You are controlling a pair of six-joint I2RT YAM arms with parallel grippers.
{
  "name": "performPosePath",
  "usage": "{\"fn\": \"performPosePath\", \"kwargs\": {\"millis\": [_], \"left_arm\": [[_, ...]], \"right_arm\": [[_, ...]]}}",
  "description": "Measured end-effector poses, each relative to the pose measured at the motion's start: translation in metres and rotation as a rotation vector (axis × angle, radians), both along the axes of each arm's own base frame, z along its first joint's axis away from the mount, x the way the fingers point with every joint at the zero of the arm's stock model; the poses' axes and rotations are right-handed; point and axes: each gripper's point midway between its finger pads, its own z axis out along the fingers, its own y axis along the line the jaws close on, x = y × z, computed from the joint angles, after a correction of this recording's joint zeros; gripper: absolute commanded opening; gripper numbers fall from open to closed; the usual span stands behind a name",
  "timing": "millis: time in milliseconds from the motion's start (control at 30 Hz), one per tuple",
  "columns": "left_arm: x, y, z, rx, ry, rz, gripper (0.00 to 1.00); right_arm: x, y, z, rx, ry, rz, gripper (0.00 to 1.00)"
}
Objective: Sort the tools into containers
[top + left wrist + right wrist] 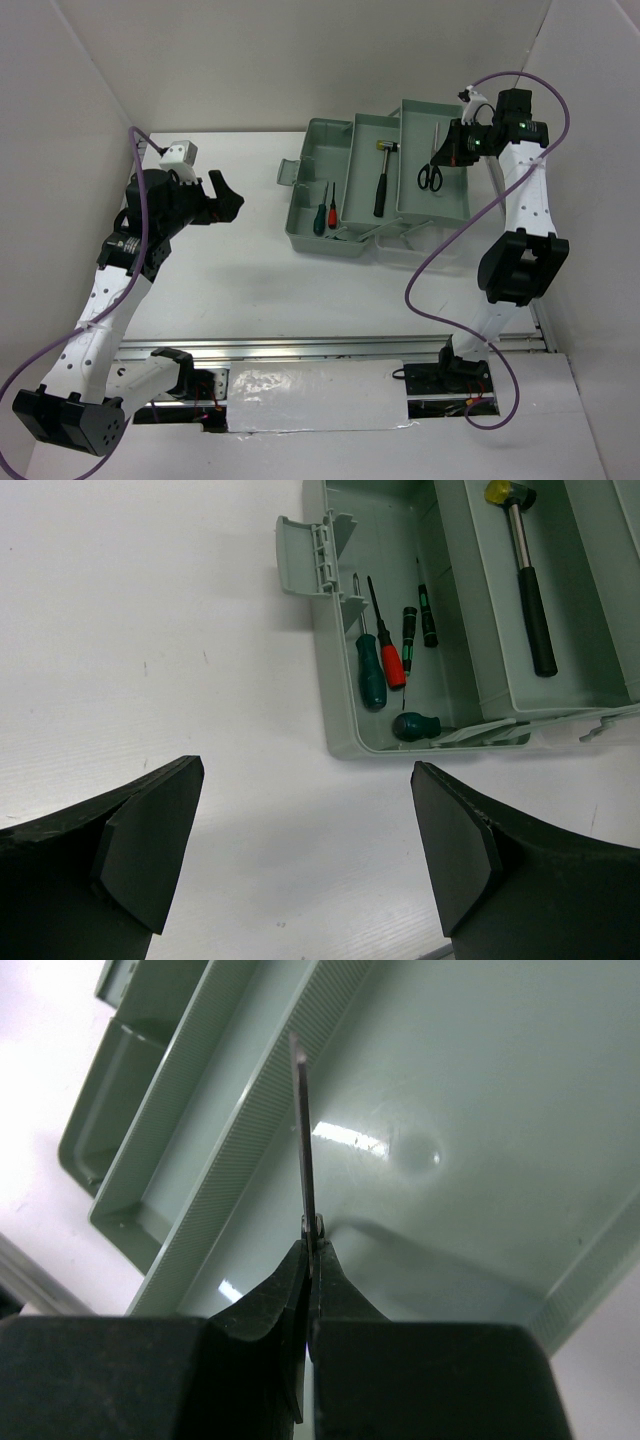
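Note:
The sage-green toolbox (322, 140) stands open at the back centre. My right gripper (452, 152) is shut on the black-handled scissors (431, 172) over the right tray. In the right wrist view my right gripper (312, 1252) pinches them at the pivot, and the blade (303, 1130) points away over the tray floor (470, 1090). The hammer (382, 185) lies in the middle tray. Green (319, 218) and red (331, 212) screwdrivers lie in the left base compartment. My left gripper (226, 196) is open and empty over the table, left of the toolbox. The left wrist view (305, 820) shows the same.
In the left wrist view the base compartment (340, 695) holds the green (369, 670), red (390, 658) and black (427, 620) screwdrivers and a stubby green one (415, 725). The hammer (530, 590) lies in its tray. White walls enclose the table.

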Motion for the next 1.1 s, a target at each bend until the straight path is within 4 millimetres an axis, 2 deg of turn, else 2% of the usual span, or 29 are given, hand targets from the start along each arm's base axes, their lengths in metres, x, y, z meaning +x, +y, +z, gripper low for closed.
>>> {"fn": "performPosePath", "kwargs": {"millis": [33,133,167,233,267,367,500,600,700,800,933,1033,1100], "left_arm": [[0.000,0.001,0.000,0.000,0.002,0.003,0.99],[0.000,0.002,-0.003,0.000,0.011,0.007,0.99],[0.000,0.003,-0.004,0.001,0.015,0.009,0.99],[0.001,0.003,-0.006,0.002,0.022,0.009,0.99],[0.001,0.003,-0.008,0.003,0.025,0.010,0.99],[0.001,0.005,-0.014,0.011,0.039,0.020,0.99],[0.001,0.010,-0.023,0.027,0.059,0.049,0.99],[0.003,0.016,-0.024,0.040,0.060,0.080,0.99],[0.009,0.024,-0.030,0.064,0.073,0.123,0.99],[0.023,0.033,-0.039,0.104,0.116,0.165,0.99],[0.047,0.041,-0.047,0.169,0.149,0.198,0.98],[0.056,0.043,-0.053,0.193,0.169,0.208,0.97],[0.060,0.043,-0.061,0.201,0.187,0.213,0.96]], "right_arm": [[0.003,0.001,-0.005,0.010,0.016,0.012,0.03],[0.013,0.004,-0.004,0.035,0.024,0.053,0.13],[0.015,0.005,-0.004,0.040,0.027,0.063,0.27],[0.019,0.006,-0.008,0.041,0.036,0.077,0.42],[0.019,0.006,-0.013,0.038,0.050,0.079,0.56],[0.019,0.006,-0.023,0.012,0.083,0.066,0.67],[0.021,0.009,-0.025,-0.046,0.083,0.034,0.66],[0.022,0.008,-0.017,-0.088,0.068,-0.017,0.65],[0.012,0.009,0.006,-0.093,0.030,-0.072,0.65],[-0.007,0.009,0.042,-0.079,-0.037,-0.132,0.66],[-0.039,0.004,0.082,-0.072,-0.129,-0.238,0.75],[-0.052,-0.008,0.096,-0.081,-0.179,-0.330,0.75],[-0.056,-0.022,0.092,-0.103,-0.182,-0.409,0.75]]}}
